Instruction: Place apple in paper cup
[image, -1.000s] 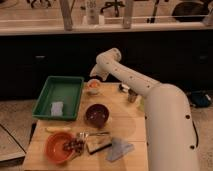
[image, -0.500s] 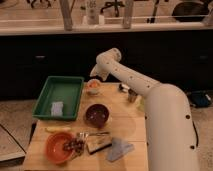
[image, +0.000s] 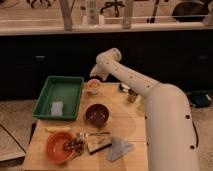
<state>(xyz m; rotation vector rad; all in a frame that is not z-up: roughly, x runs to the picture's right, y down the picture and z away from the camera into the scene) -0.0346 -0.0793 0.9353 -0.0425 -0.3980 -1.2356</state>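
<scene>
Tool (image: 94, 76) just above paper cup (image: 93, 87), grip cannot tell, apple (image: 93, 84) sitting in cup, green tray (image: 60, 95) holding pale block (image: 57, 108), dark bowl (image: 97, 114) mid-counter (image: 125, 127)

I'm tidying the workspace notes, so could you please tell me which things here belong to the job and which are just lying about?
Job: apple, sitting in the paper cup; hand just above them.

Lying about: green tray, dark bowl, orange bowl, metal cup, banana.

Cream paper cup (image: 93, 87) upright beside green tray, orange apple (image: 93, 84) at its mouth, end effector (image: 94, 76) above.
</scene>
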